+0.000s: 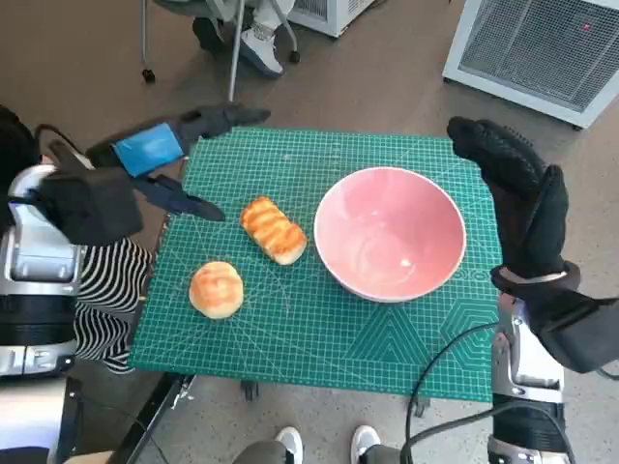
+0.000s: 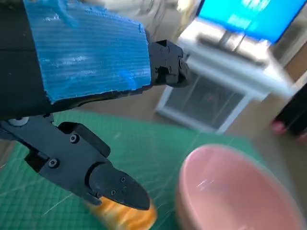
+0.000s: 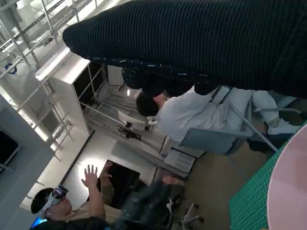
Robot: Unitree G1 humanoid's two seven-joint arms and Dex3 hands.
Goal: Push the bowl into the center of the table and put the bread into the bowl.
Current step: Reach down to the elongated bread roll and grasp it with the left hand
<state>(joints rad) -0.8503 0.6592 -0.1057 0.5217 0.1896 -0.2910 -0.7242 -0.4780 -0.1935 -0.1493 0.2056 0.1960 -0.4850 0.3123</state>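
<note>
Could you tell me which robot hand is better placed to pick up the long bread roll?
The left robot hand: open, it hovers right beside the long bread roll, while the right robot hand stands beyond the pink bowl.

Brown floor [image 1: 387,68], white grilled unit [image 1: 542,48], seated person [image 3: 192,112].

Bare mat [image 1: 290,329] — round bun [image 1: 216,288] beside.

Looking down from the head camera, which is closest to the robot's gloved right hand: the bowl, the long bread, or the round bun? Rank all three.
From the right hand:
1. Bowl, just beside the hand, on the mat's right half.
2. Long bread, left of the bowl, mid-mat.
3. Round bun, farthest, toward the mat's left front.
</note>
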